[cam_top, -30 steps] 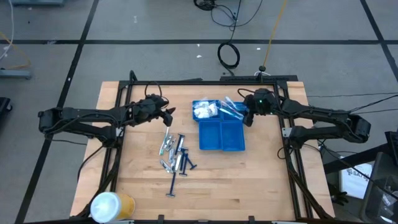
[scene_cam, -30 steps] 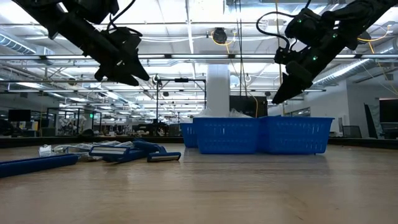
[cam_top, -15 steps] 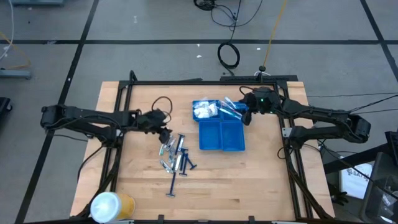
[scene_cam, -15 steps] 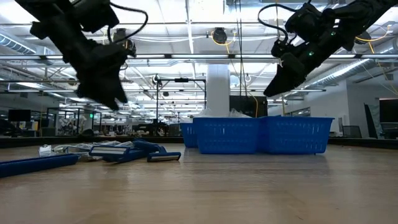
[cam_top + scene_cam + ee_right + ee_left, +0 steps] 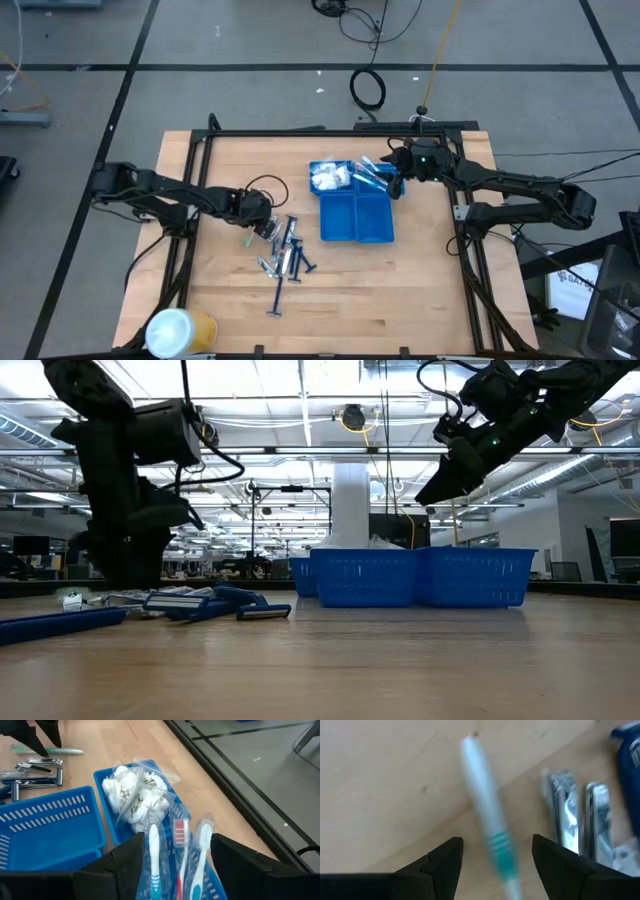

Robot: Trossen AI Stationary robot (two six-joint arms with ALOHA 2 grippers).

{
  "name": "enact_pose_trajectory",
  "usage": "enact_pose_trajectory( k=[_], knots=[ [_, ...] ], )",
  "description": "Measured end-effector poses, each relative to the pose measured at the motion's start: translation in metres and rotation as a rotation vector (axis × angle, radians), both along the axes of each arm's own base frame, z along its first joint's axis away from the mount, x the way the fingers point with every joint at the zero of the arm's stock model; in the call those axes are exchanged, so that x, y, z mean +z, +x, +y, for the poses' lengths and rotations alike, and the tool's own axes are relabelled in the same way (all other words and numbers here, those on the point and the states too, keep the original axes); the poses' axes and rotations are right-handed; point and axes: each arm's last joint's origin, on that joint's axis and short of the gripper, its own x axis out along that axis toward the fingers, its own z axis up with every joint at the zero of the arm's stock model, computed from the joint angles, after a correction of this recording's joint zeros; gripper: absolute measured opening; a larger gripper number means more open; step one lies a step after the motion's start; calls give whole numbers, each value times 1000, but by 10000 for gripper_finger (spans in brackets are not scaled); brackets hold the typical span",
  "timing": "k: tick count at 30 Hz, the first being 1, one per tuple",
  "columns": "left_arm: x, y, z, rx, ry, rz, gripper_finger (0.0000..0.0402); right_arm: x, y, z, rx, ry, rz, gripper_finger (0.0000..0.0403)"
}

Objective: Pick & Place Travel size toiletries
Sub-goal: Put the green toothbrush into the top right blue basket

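Observation:
The toiletries lie in a heap (image 5: 283, 250) on the table left of the blue tray (image 5: 357, 222): blue razors (image 5: 215, 603), silver nail clippers (image 5: 565, 815) and a white toothbrush with green stripes (image 5: 485, 815). My left gripper (image 5: 262, 226) is open and low over the heap's far-left end (image 5: 125, 575). Its fingers stand on either side of the toothbrush (image 5: 497, 842). My right gripper (image 5: 392, 180) is open and hovers over the tray's far-right compartment (image 5: 177, 840), where packed toothbrushes (image 5: 180, 850) lie beside a bag of cotton balls (image 5: 135, 790).
A white-and-yellow roll (image 5: 180, 330) stands at the table's near-left corner. One long blue razor (image 5: 278, 300) lies nearer the table's near edge, apart from the heap. Bare wood stretches right of the tray and along the near edge. A black frame (image 5: 330, 131) borders the table.
My left gripper has swung from beside the tray's far-left corner toward the table's near edge, and it has dropped from well above the table down to the heap. My right gripper has risen a little over the tray. The green-striped toothbrush has shifted left, away from the clippers; the other toiletries have not moved.

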Motion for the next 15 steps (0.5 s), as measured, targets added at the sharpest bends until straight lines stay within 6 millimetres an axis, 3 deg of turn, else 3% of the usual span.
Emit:
enact_pose_trajectory(
  k=[6, 15],
  knots=[
    [-7, -5, 0, 13, 1, 99, 239, 0, 0, 0, 0, 1, 2, 211],
    [-8, -20, 4, 174, -68, 239, 239, -1, 0, 1, -7, 21, -2, 210]
  ],
)
